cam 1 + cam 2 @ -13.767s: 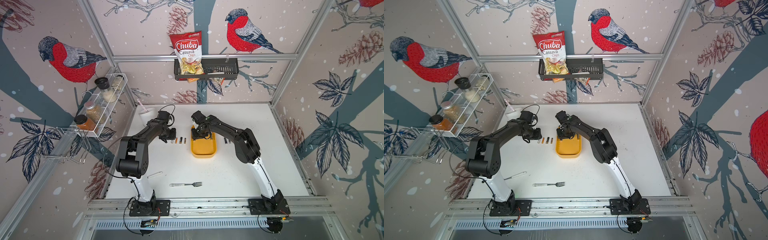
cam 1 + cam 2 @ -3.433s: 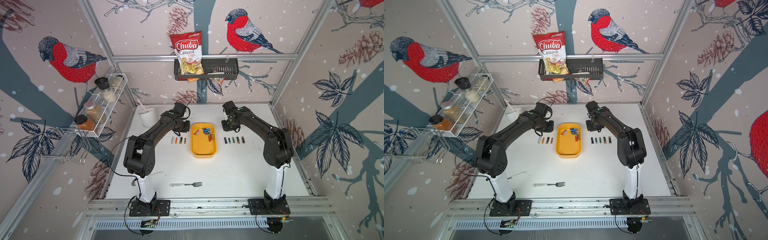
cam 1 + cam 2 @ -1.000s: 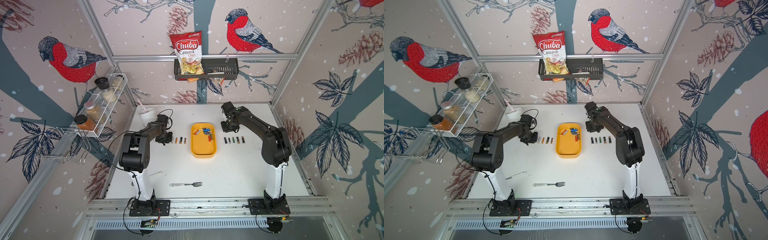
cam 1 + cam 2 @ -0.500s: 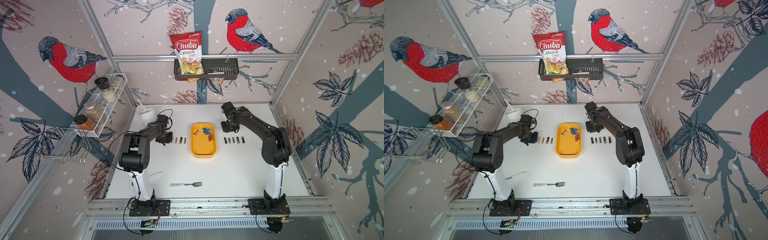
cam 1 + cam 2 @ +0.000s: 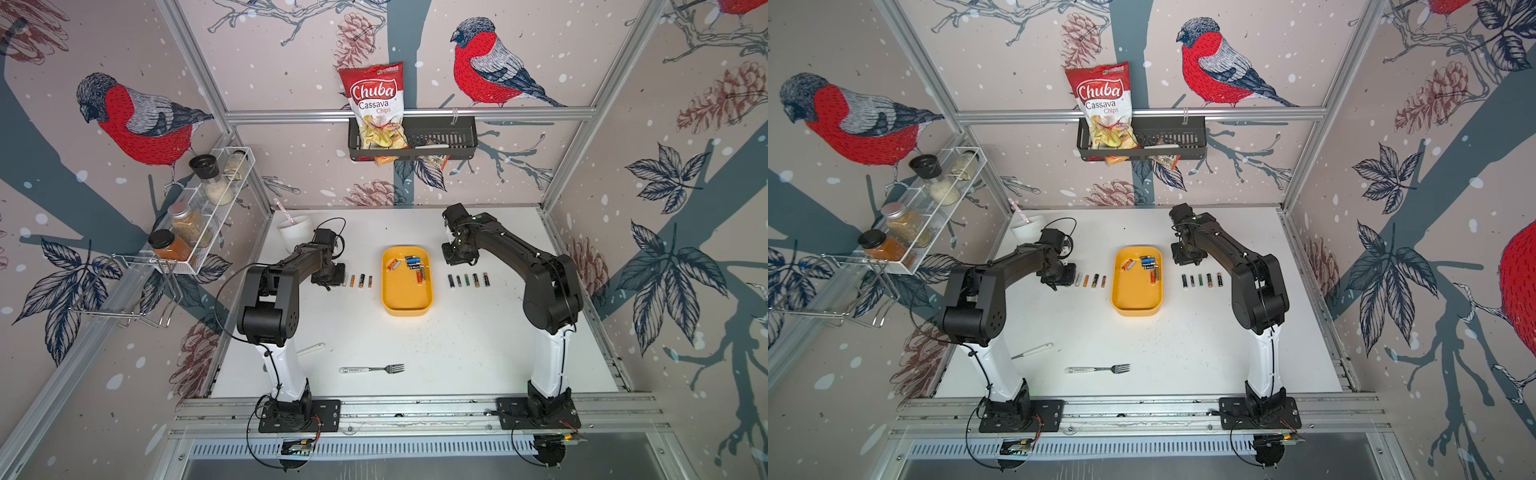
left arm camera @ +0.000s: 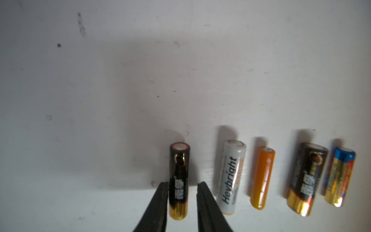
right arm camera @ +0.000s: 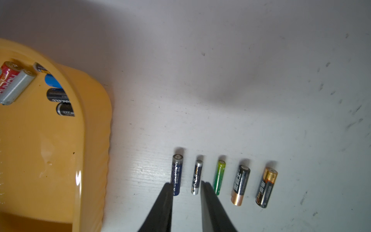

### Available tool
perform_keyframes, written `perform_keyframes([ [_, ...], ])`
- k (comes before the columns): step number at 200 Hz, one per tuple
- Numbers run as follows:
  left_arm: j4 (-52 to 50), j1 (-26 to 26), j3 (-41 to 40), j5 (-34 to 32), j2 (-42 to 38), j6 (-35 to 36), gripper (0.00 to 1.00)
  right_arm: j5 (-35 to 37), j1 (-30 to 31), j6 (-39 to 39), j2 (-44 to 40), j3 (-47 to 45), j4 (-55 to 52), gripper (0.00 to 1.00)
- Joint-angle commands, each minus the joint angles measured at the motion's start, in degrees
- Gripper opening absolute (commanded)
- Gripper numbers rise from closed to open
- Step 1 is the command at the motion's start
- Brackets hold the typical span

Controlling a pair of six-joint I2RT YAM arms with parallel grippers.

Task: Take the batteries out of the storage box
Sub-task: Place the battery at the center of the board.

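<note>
The yellow storage box (image 5: 407, 305) (image 5: 1136, 309) sits mid-table with several batteries (image 5: 409, 266) at its far end. My left gripper (image 6: 181, 183) (image 5: 332, 275) is open, its fingers straddling a black-and-gold battery (image 6: 179, 180) that lies on the table at the end of a row (image 5: 357, 281) beside a white battery (image 6: 232, 176). A gap shows on one side of the battery. My right gripper (image 7: 185, 182) (image 5: 457, 259) hangs open and empty above another row of batteries (image 7: 220, 176) (image 5: 467, 280), right of the box.
A fork (image 5: 372, 368) lies near the front and a white-handled utensil (image 5: 309, 349) by the left arm's base. A white cup (image 5: 296, 232) stands at the back left. A spice rack (image 5: 195, 216) and a black basket (image 5: 415, 139) hang on the walls.
The left arm came from the box to the outer end of the left row. In the last second its jaws have parted around the black-and-gold battery. The right arm has risen and moved from over the box to the right row.
</note>
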Motion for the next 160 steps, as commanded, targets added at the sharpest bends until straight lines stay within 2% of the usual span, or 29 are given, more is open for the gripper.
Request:
perform_keyframes([
  [1, -0.53, 0.11, 0.57, -0.12, -0.71, -0.23, 0.31, 0.77, 0.13, 0.12, -0.30, 0.65, -0.46, 0.30],
  [78, -2.08, 0.11, 2.10, -0.98, -2.28, -1.07, 0.32, 0.97, 2.29, 0.47, 1.11, 5.47, -2.61, 0.30],
  [160, -1.67, -1.27, 3.76, 0.59, -3.70, -3.46, 0.32, 0.43, 10.70, 1.16, 9.27, 20.33, -9.15, 0.30],
])
